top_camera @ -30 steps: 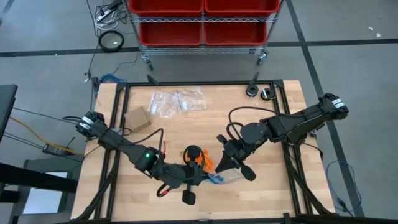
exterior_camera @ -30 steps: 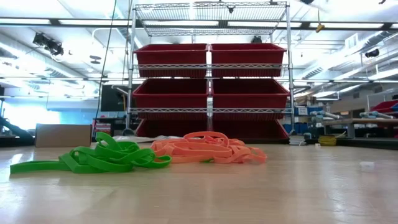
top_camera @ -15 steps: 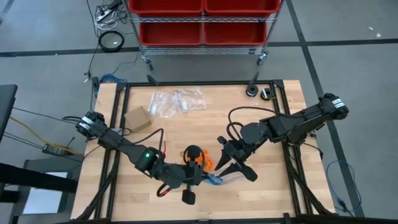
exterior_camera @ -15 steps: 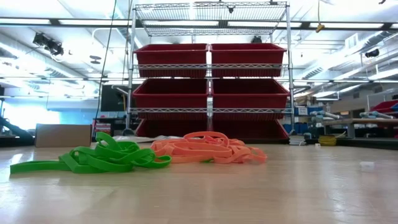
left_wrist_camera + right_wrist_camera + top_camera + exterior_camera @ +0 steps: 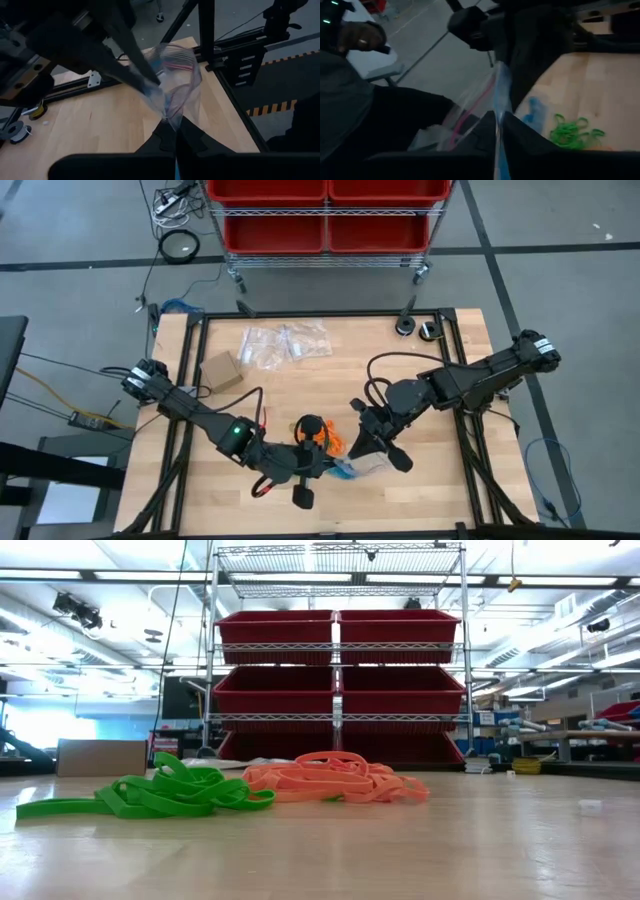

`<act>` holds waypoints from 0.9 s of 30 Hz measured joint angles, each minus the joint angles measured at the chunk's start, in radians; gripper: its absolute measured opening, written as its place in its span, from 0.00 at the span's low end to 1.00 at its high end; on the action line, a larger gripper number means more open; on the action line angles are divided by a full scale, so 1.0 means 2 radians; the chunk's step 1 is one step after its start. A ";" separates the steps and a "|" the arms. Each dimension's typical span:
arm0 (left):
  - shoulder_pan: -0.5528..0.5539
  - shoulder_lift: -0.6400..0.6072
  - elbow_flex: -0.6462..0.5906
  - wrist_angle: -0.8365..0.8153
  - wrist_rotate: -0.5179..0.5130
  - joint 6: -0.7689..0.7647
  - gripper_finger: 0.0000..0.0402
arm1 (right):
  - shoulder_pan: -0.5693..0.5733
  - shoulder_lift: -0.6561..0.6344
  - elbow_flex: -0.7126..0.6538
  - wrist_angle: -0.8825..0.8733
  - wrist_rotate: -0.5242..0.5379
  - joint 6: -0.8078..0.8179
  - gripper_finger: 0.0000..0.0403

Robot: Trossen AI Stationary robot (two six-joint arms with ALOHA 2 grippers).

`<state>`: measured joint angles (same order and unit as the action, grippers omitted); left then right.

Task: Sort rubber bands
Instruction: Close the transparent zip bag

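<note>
Working near the front edge of the worktop (image 5: 420, 395), I have both arms meeting on one clear plastic bag (image 5: 175, 82). The left end effector (image 5: 171, 131) has its fingers pressed together on the bag's lower edge; the right end effector (image 5: 498, 131) is pinching the bag's opposite edge. Rubber bands (image 5: 322, 436) lie in an orange clump below the bag, toward the worktop's middle.

To do this step well, I judge the two pinches should pull gently apart so the mouth gapes without tearing, holding the bag well above the bands.

Wrist views alone show the bag's pink seal line and both grips. Of the wrist views, only the right shows green bands (image 5: 572, 131); a blue smear beside them is possibly bands too. Neither arm appears in the low view.
</note>
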<state>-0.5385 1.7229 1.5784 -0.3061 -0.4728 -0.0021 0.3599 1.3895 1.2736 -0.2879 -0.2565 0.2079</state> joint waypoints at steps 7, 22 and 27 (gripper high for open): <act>-0.001 0.000 0.000 0.000 0.000 0.001 0.00 | 0.000 0.000 0.000 -0.002 -0.002 -0.006 0.01; -0.002 -0.001 0.000 -0.013 0.002 -0.015 0.00 | 0.018 0.000 0.000 0.040 0.026 -0.055 0.00; -0.004 -0.001 0.000 -0.014 0.003 -0.016 0.00 | 0.026 0.000 0.000 0.030 0.067 -0.065 0.00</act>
<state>-0.5468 1.7214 1.5784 -0.3344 -0.4659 -0.0340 0.4127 1.3893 1.2738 -0.2286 -0.1220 0.0770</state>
